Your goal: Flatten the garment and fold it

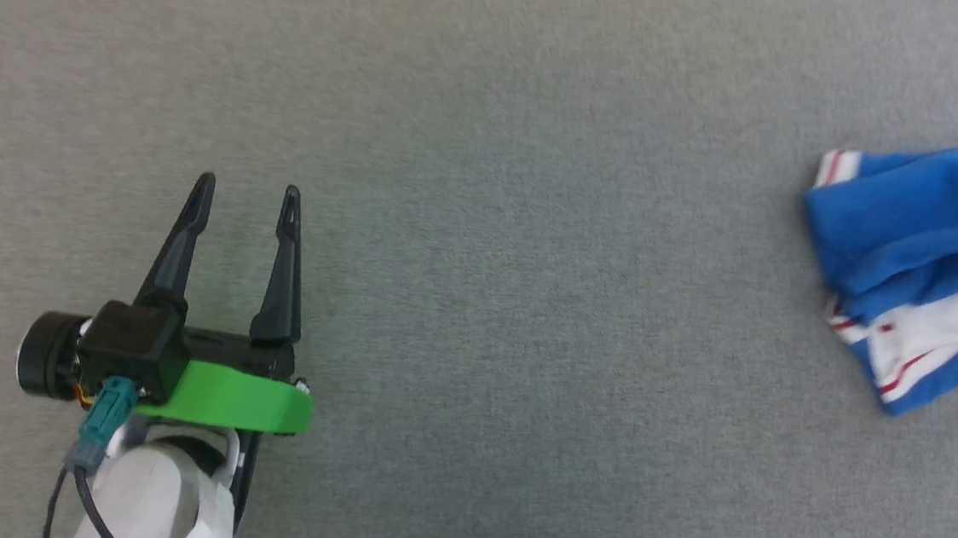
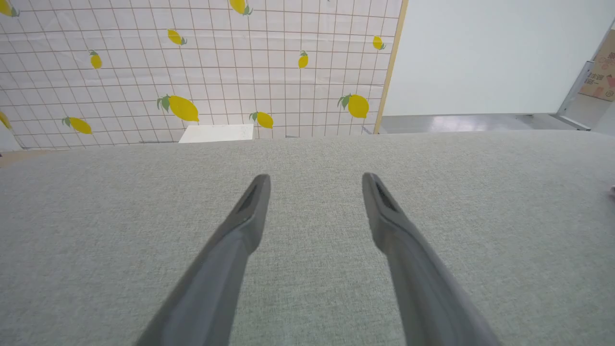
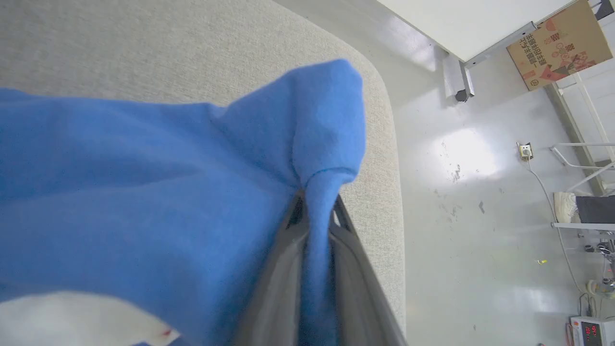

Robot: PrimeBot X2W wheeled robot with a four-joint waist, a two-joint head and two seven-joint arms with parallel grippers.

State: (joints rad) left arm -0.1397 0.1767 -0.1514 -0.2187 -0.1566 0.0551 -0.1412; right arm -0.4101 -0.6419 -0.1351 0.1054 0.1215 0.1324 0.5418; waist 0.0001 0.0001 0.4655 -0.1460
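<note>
The garment (image 1: 925,253), royal blue with white and red-striped trim, lies bunched at the right edge of the head view, partly cut off by the frame. In the right wrist view my right gripper (image 3: 317,204) is shut on a fold of the garment (image 3: 144,192), blue cloth pinched between its two fingers and draping to the left. My left gripper (image 1: 247,191) hovers over bare grey cloth at the lower left of the head view, far from the garment. Its fingers (image 2: 250,216) stand wide apart with nothing between them; left gripper (image 2: 316,180).
A grey fabric-covered table (image 1: 491,219) spreads under everything. Its rounded corner (image 3: 384,144) shows in the right wrist view, with shiny floor beyond. A lemon-patterned wall (image 2: 192,72) and a white panel (image 2: 480,53) stand past the table's far edge.
</note>
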